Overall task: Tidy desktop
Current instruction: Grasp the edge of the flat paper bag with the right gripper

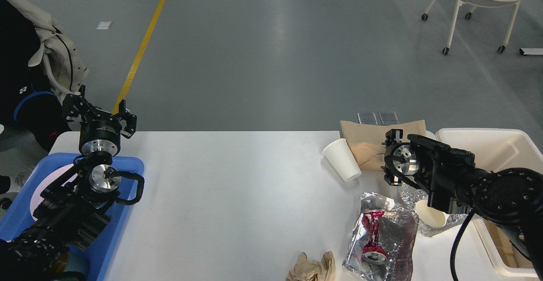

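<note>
**Both arms raised over a littered desktop**

Head view: the left gripper [100, 114] hangs spread wide and empty above the blue tray [127, 213]. The right gripper [390, 158] faces sideways, its spread impossible to tell, just beside the paper cup [342, 159]. The desktop [229, 196] stretches between and beneath both.

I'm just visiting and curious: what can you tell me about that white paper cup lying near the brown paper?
The white paper cup looks like plain, unprinted paper, tapering toward its base. It lies tipped on its side on the desktop, rim toward the far left, base toward the near right. It looks undented. Its far side borders the brown paper bag. The right end effector is close beside it, not holding it.
</note>
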`<state>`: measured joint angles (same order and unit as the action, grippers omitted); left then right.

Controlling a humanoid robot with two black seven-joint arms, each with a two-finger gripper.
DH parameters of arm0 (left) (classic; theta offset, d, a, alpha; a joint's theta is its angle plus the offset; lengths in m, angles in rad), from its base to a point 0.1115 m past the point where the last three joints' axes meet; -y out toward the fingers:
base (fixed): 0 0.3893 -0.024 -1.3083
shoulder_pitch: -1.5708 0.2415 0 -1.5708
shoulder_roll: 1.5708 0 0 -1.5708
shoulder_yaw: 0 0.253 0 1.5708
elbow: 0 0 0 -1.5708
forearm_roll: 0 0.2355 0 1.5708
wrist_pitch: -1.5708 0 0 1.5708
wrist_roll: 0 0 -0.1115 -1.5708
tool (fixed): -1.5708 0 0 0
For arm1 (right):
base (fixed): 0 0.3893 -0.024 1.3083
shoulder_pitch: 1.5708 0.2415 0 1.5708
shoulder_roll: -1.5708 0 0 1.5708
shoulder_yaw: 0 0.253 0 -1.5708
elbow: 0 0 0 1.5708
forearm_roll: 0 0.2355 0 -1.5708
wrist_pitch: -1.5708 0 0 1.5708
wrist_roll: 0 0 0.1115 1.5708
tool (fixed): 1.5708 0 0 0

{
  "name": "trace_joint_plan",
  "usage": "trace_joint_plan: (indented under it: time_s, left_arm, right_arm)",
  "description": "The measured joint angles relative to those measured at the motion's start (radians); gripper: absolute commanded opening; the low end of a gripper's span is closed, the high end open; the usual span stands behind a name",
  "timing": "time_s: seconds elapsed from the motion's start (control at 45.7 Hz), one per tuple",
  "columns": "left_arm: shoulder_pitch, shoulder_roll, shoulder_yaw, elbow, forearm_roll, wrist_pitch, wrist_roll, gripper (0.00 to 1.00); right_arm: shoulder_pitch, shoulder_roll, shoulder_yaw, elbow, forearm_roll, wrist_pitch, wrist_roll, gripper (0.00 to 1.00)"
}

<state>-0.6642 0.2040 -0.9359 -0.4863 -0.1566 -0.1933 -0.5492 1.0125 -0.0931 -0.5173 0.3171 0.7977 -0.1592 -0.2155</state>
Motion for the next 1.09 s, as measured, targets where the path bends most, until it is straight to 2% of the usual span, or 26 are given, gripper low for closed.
trace_joint_plan:
  time_s: [0.109,0.197,0.328,0.394,0.46,1.095]
  left_arm:
    - [0.0,0.0,0.0,0.0,0.0,0.0,0.0,0.98]
    - [0.0,0.0,0.0,0.0,0.0,0.0,0.0,0.98]
    - [0.0,0.0,0.0,0.0,0.0,0.0,0.0,0.98]
    - [0.0,0.0,0.0,0.0,0.0,0.0,0.0,0.98]
    - [0.0,0.0,0.0,0.0,0.0,0.0,0.0,0.98]
    - [0.0,0.0,0.0,0.0,0.0,0.0,-0.001,0.98]
  right_arm:
    - [-0.014,0.002,0.001,-0.013,0.0,-0.004,0.001,0.48]
    - [-0.025,0.003,0.002,-0.016,0.0,-0.013,0.001,0.39]
    - [-0.033,0.009,0.004,-0.017,0.0,-0.037,0.001,0.33]
    - [-0.034,0.011,0.018,-0.018,0.001,-0.052,0.001,0.2]
    - [-0.037,0.011,0.045,-0.018,0.002,-0.065,0.001,0.0]
    - [-0.045,0.007,0.077,-0.013,-0.061,-0.111,0.007,0.0]
